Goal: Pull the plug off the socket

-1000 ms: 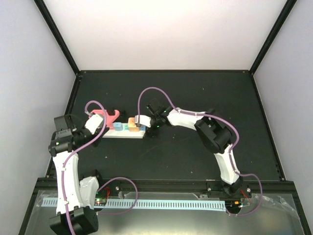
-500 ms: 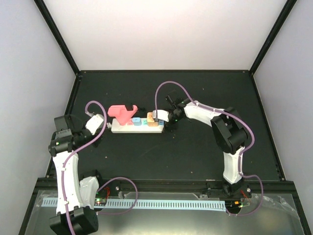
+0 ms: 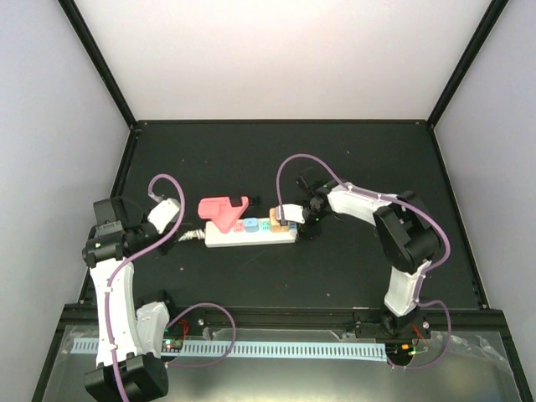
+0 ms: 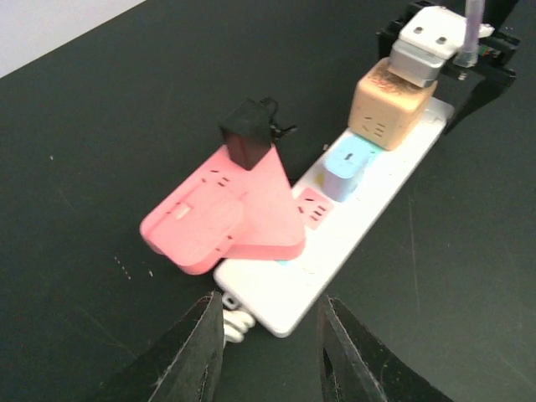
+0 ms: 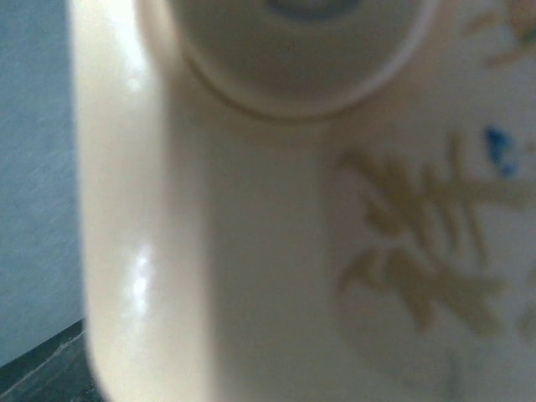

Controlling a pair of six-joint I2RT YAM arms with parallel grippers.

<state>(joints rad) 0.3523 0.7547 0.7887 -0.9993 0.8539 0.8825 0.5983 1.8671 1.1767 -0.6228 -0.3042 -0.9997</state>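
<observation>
The socket, a long white power strip [image 3: 251,237], lies left of the table's middle; it also shows in the left wrist view [image 4: 368,219]. On it stand a pink adapter [image 4: 226,219] carrying a black plug [image 4: 247,142], a light blue plug [image 4: 347,167], and an orange cube [image 4: 389,109] under my right gripper's white camera housing. My right gripper [image 3: 291,216] sits at the strip's right end, its black fingers by the orange cube. The right wrist view is filled by a blurred cream surface [image 5: 251,251]. My left gripper [image 4: 270,352] is open, its fingers pointing at the strip's left end and cord stub [image 4: 234,318].
Purple cables loop above both wrists [image 3: 297,163]. The black table [image 3: 335,268] is bounded by a raised rim and white walls. A pale slotted rail [image 3: 251,347] runs along the near edge by the arm bases.
The strip has slid right and nearer together with my right gripper. My left arm stayed in place; the strip's left end now lies at its open fingers.
</observation>
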